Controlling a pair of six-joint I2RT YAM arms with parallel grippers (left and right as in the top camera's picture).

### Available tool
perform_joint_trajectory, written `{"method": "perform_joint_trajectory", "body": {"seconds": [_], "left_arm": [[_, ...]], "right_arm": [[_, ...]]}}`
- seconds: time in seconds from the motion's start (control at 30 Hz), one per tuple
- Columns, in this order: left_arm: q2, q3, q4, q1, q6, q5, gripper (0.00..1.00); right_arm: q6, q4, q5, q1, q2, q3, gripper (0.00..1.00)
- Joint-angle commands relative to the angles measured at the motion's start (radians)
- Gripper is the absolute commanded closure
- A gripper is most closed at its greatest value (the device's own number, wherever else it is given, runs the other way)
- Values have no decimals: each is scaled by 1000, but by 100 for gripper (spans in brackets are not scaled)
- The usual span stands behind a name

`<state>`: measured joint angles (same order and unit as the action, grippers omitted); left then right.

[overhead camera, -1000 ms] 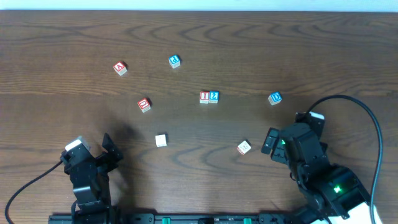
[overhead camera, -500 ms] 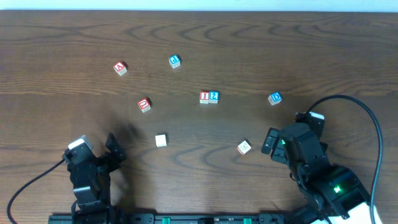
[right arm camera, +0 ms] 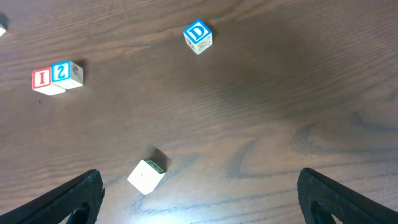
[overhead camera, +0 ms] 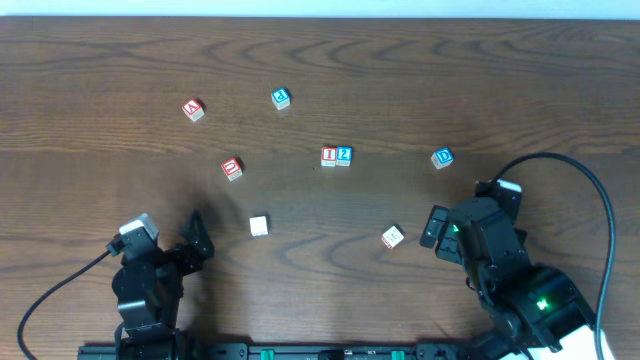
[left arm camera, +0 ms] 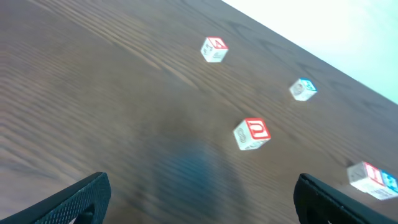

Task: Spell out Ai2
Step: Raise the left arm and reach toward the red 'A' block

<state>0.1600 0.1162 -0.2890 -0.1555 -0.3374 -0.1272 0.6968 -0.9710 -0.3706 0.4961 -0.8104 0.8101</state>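
Standing wide, the jaws of the left gripper (left arm camera: 200, 198) hold nothing; only bare table (overhead camera: 560, 90) lies between its 2 fingers. The right gripper (right arm camera: 200, 198) is likewise spread wide and empty. Both grippers sit low at the near edge of the table, well apart from every task cube.

Findings on the 3 task cubes:
1. The I cube (overhead camera: 329, 156) sits near the table's middle, red face up.
2. The 2 cube (overhead camera: 344, 155) touches the I cube on its right side, blue face up. The pair reads "I2" in the overhead view.
3. The A cube (overhead camera: 193, 109) lies far to the left and further back, well apart from the pair and turned at an angle to it.

Other items:
- A red cube (overhead camera: 231, 168) with a rounded letter lies between the A cube and the left gripper.
- A blue cube (overhead camera: 281, 97) lies at the back, between the A cube and the pair; its character is too small to read.
- The D cube (overhead camera: 442, 158) lies right of the pair, ahead of the right gripper.
- A pale cube (overhead camera: 259, 226) rests near the left gripper.
- A second pale cube (overhead camera: 393, 236) rests just beside the right gripper's left finger, not touching it.
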Motion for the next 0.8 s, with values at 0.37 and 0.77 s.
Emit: {"method": "perform_joint_trajectory", "body": {"seconds": [0.37,0.77], "left_arm": [[114,-14,174,-3,106,285,4],[652,178,377,-3,159,348,4]], "right_arm": [[13,2,-6,8,4,-7,1],[13,2,-6,8,4,-7,1]]}}
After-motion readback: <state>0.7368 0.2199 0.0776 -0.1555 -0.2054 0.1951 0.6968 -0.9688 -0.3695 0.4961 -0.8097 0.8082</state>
